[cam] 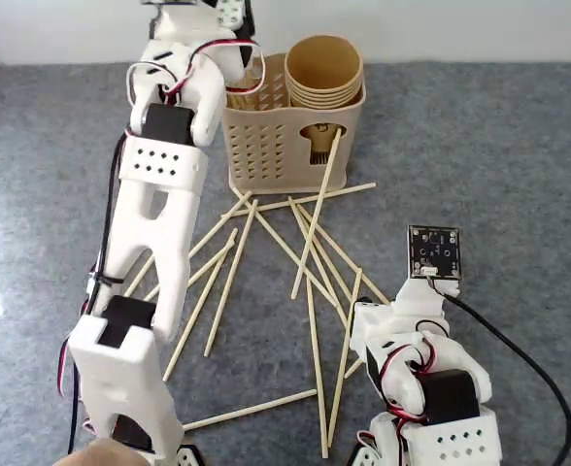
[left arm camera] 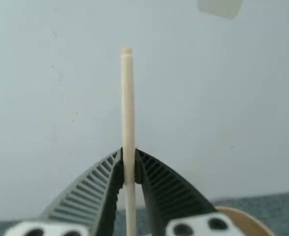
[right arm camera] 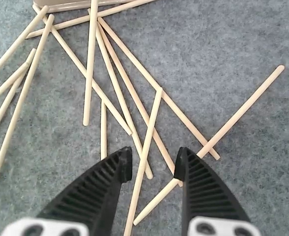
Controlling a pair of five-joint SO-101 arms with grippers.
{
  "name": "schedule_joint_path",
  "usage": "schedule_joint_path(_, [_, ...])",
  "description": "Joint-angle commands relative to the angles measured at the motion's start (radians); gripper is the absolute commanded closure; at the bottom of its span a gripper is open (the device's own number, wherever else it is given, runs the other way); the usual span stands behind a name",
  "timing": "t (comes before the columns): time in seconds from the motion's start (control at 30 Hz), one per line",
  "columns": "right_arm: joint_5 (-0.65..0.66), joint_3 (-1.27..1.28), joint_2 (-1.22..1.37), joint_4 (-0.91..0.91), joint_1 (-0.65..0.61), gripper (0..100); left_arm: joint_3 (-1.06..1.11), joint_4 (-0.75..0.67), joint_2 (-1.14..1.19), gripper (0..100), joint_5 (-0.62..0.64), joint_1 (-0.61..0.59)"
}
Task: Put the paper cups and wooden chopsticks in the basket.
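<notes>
The left gripper (left arm camera: 128, 164) was seen clamped on one chopstick (left arm camera: 128, 108), beside the basket (cam: 266, 146) at the upper centre of the high view. The right gripper (right arm camera: 153, 164) was held with its jaws apart above the scattered chopsticks (cam: 310, 252) at mid-frame. The paper cups (cam: 324, 70) were stacked in the basket's right compartment.

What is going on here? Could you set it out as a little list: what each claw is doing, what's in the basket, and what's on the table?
Left gripper: shut on a wooden chopstick, up by the basket
Right gripper: open, over the loose chopsticks
Basket: stacked paper cups in one compartment, stored chopsticks in the other
Table: grey surface, many chopsticks scattered in front of the basket
Left to do: gather the scattered chopsticks
</notes>
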Motion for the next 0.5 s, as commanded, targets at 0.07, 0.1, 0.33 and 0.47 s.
schedule_joint_path(0.07, [-0.011,-0.008,-0.01,-0.024,0.008,83.8,-0.035,0.035,-0.005,90,-0.043,-0.002])
schedule_joint_path(0.1, [-0.011,-0.008,-0.01,-0.024,0.008,83.8,-0.035,0.055,-0.015,88,-0.043,-0.002])
schedule_joint_path(0.33, [-0.011,-0.008,-0.01,-0.021,0.008,83.8,-0.035,0.196,-0.158,84,-0.043,-0.002])
schedule_joint_path(0.47, [-0.011,-0.008,-0.007,-0.021,0.008,83.8,-0.035,0.305,-0.25,84,-0.043,-0.021])
